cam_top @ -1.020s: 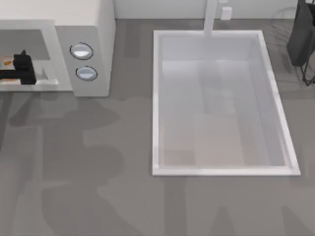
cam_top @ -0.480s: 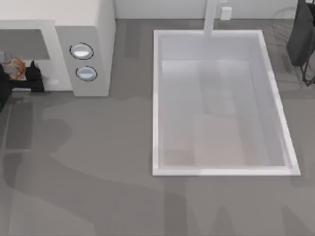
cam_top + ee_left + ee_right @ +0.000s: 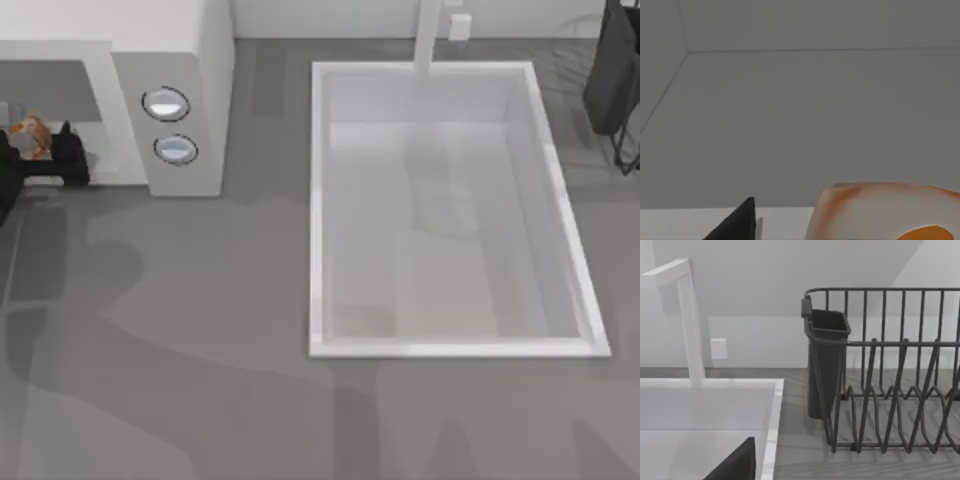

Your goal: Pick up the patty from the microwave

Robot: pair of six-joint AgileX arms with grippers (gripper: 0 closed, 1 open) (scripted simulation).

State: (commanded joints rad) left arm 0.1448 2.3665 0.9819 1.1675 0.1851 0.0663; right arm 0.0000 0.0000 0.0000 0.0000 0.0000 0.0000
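Patty (image 3: 30, 137): at far left edge of top view, just inside microwave's open cavity, between dark fingers of left gripper; orange-brown rim, pale centre. Close up in left wrist view (image 3: 885, 212), w/ grey cavity floor and walls behind.
Left gripper (image 3: 38, 150): open around patty, at mouth of microwave, by top view's left edge; one dark fingertip (image 3: 737, 222) beside patty in left wrist view.
Microwave (image 3: 180, 60): white box, top-left of table; cavity open to front, two round silver-blue knobs (image 3: 166, 104) on panel to right of cavity.
Sink basin (image 3: 318, 200): large white rectangle, centre-right, well apart from microwave; white faucet (image 3: 428, 35) at its back rim.
Dish rack (image 3: 890, 375): dark wire, w/ dark cup holder, beside sink in right wrist view.
Right gripper: parked by dish rack; finger state: cannot tell.
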